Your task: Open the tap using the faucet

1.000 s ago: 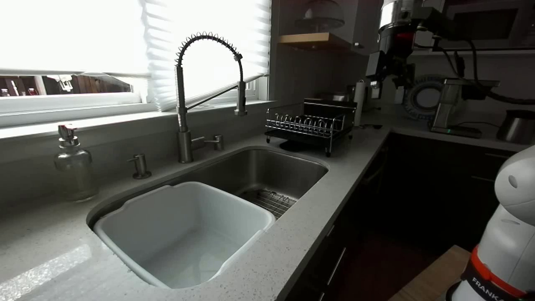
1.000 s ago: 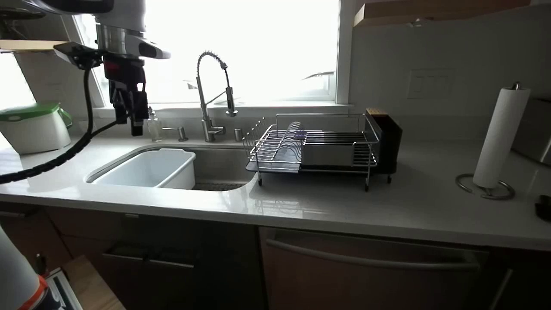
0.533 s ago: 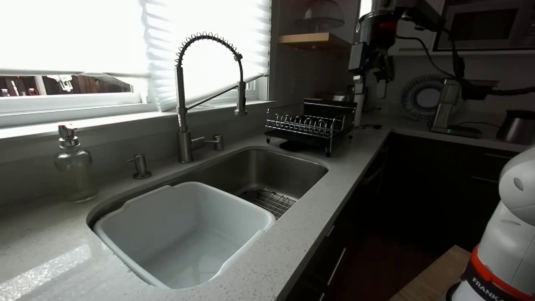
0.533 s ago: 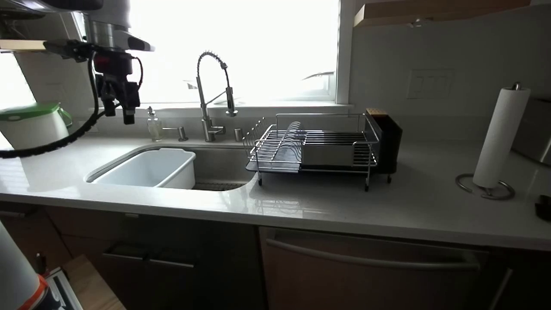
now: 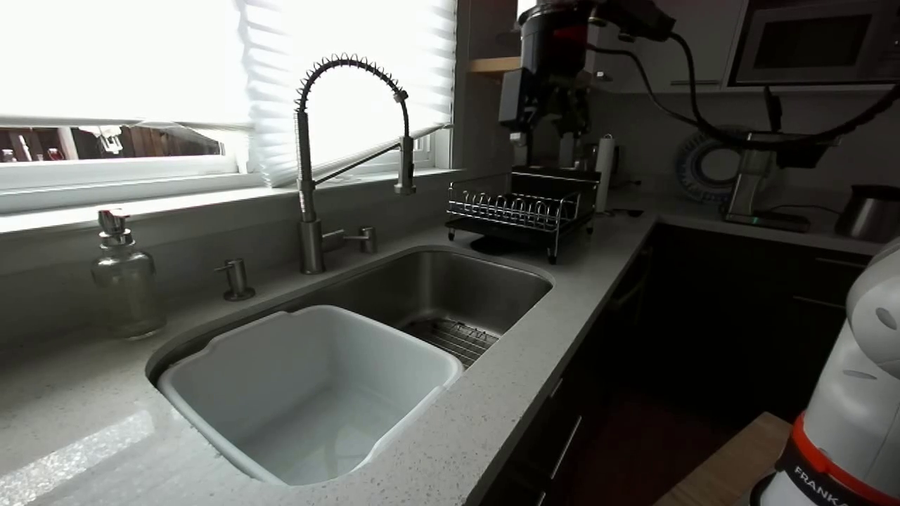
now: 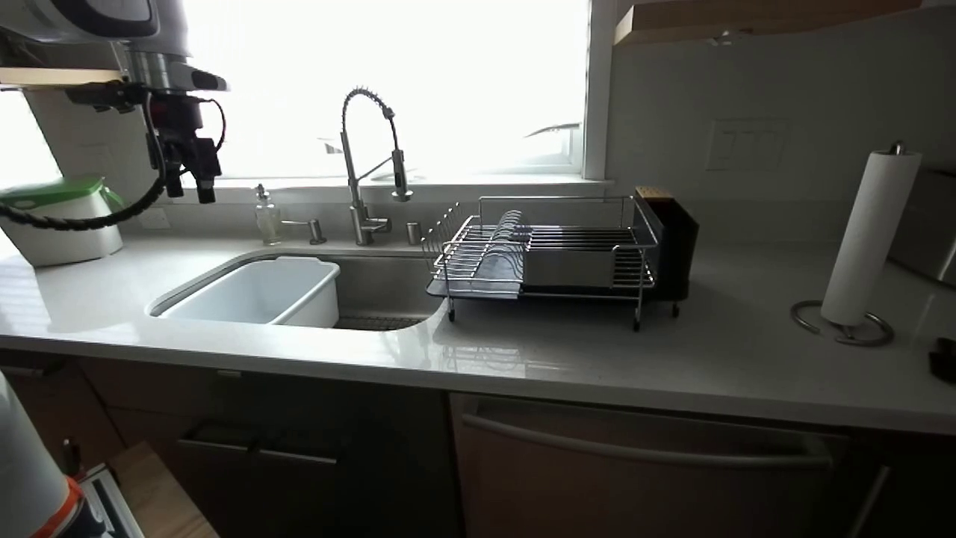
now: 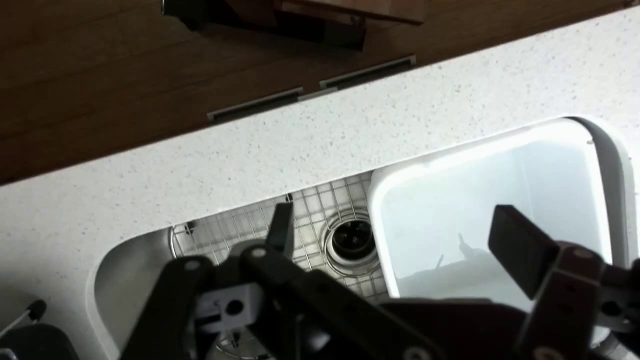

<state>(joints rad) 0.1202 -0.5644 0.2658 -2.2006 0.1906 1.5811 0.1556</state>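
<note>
The tap (image 5: 305, 161) is tall and silvery, with a spring-coiled arched neck; it stands behind the sink and shows in both exterior views (image 6: 353, 179). Its faucet (image 5: 333, 240) is a short metal lever jutting sideways from the lower stem, also seen in an exterior view (image 6: 379, 225). My gripper (image 5: 543, 144) is open and empty, pointing down in the air, well apart from the tap. It appears left of the tap in an exterior view (image 6: 190, 187). In the wrist view, the spread fingers (image 7: 397, 227) are over the sink; tap and faucet are out of view there.
A white basin (image 5: 246, 358) sits in the metal sink (image 5: 485, 277). A dish rack (image 6: 567, 267) stands beside the sink. Short metal stub posts (image 5: 238, 281) and a clear soap bottle (image 5: 126, 299) stand on the counter behind the sink. A cable loops from the arm.
My gripper has moved left in both exterior views, and slightly up in the view facing the window. Its fingers stay open. Tap and faucet have not moved.
</note>
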